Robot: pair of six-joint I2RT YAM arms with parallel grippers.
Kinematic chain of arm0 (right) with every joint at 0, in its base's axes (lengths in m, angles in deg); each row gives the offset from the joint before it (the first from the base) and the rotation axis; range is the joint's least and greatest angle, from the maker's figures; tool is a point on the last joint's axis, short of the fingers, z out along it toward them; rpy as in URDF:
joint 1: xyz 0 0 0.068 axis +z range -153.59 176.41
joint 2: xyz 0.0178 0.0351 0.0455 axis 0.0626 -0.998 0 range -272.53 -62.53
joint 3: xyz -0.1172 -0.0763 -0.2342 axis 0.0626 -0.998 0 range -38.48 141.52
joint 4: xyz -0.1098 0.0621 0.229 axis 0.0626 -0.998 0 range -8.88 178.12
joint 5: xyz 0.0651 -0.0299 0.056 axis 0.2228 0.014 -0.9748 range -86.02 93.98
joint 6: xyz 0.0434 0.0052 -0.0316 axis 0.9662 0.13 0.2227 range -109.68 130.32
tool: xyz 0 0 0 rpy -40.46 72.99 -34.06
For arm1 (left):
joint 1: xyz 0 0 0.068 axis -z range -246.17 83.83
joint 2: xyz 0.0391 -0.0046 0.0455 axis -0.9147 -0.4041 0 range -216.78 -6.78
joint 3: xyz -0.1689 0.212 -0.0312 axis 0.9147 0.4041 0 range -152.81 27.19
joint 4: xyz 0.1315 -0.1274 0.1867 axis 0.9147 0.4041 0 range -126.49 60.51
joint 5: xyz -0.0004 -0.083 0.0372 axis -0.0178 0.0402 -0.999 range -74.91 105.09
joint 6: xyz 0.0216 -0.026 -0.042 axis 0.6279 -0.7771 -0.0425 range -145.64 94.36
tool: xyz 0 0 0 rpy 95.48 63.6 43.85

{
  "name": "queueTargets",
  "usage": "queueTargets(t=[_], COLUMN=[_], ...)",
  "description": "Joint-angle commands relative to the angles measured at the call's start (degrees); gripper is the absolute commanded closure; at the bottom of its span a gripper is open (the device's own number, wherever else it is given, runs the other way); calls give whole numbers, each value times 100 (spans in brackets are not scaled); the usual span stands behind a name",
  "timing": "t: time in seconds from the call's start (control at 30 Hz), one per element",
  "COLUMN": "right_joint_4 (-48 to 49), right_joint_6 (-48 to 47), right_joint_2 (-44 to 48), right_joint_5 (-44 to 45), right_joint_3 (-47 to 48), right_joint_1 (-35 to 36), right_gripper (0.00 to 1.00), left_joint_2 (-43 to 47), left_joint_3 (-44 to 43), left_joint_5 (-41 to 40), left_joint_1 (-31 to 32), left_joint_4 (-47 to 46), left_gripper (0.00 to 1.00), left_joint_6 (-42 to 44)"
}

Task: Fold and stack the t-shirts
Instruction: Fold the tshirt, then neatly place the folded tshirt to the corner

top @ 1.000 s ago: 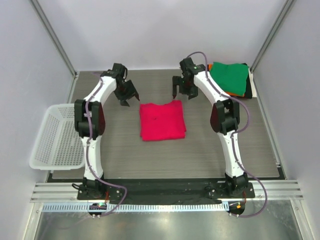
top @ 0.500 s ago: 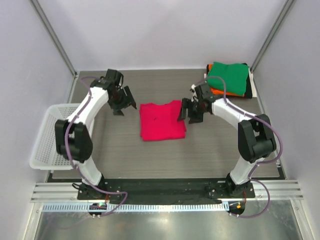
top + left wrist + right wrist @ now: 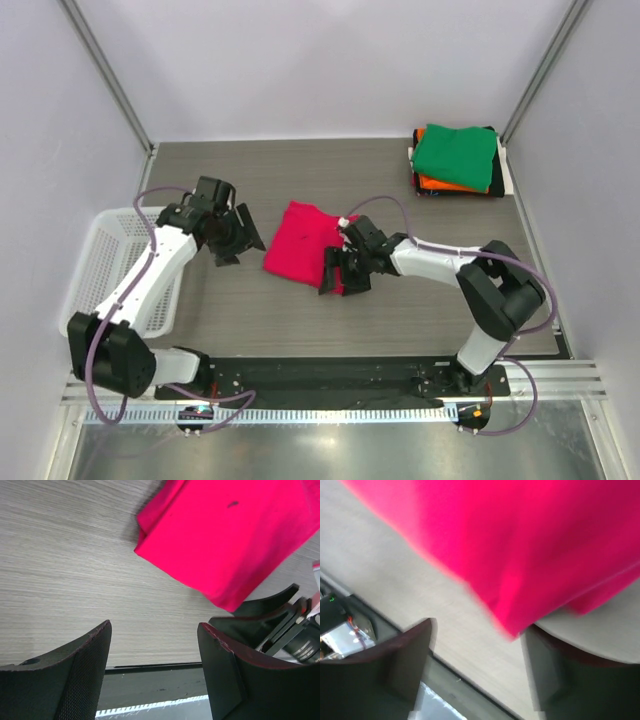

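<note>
The pink-red t-shirt [image 3: 298,245] lies folded and turned askew in the middle of the table. My right gripper [image 3: 338,284] sits low at its near right corner, jaws apart. In the right wrist view the blurred cloth [image 3: 520,545] fills the top, and its corner reaches the right finger [image 3: 550,675]. Bare table shows in the gap at the right gripper [image 3: 479,630]. My left gripper [image 3: 240,250] stands open just left of the shirt, apart from it. Its wrist view shows the shirt [image 3: 225,535] ahead to the right, and the left gripper [image 3: 154,630] holds nothing.
A stack of folded shirts [image 3: 455,158], green on top with orange, dark and white below, sits in the far right corner. A white mesh basket [image 3: 105,275] hangs off the table's left edge, close to my left arm. The table's near edge [image 3: 150,667] lies well nearer than the left fingers.
Both arms swung from the far side toward the near side. The pink-red shirt slid left and nearer and rotated. The right gripper came to its near right corner, jaws somewhat narrower.
</note>
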Motion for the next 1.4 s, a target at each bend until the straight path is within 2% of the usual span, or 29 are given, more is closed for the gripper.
queueTargets(t=[0.0,0.03,0.17,0.27,0.3,0.37,0.6,0.87,1.13,1.37], right_joint_4=[-142,-501,-794,-680,-462,-250,180,1077,1823,2922], right_joint_6=[146,76,-258,-496,-540,-619,-830,-514,-242,328], right_joint_2=[711,816,1387,1477,1451,1319,256,-921,-1502,-1775], right_joint_5=[623,791,969,680,339,64,-279,-806,-965,-1298], right_joint_3=[185,212,142,37,19,45,686,739,643,256], right_joint_1=[138,112,-265,-957,-1126,-1538,-2111,-2402,-2402,-2385], right_gripper=[14,0,0,0,0,0,3,7,12,30], left_joint_2=[498,586,1113,1605,1728,2097,3047,3619,4067,4129], left_joint_3=[19,27,168,448,510,738,1512,1601,1653,1662], left_joint_5=[-165,-191,-428,-734,-841,-912,-1087,-798,-886,-939], left_joint_1=[5,-3,-3,-3,-3,5,-3,-3,-3,-3], left_joint_4=[289,360,685,730,721,634,405,132,53,44], left_gripper=[29,29,29,29,29,29,29,27,27,27], left_joint_6=[129,234,525,639,648,657,570,666,622,605])
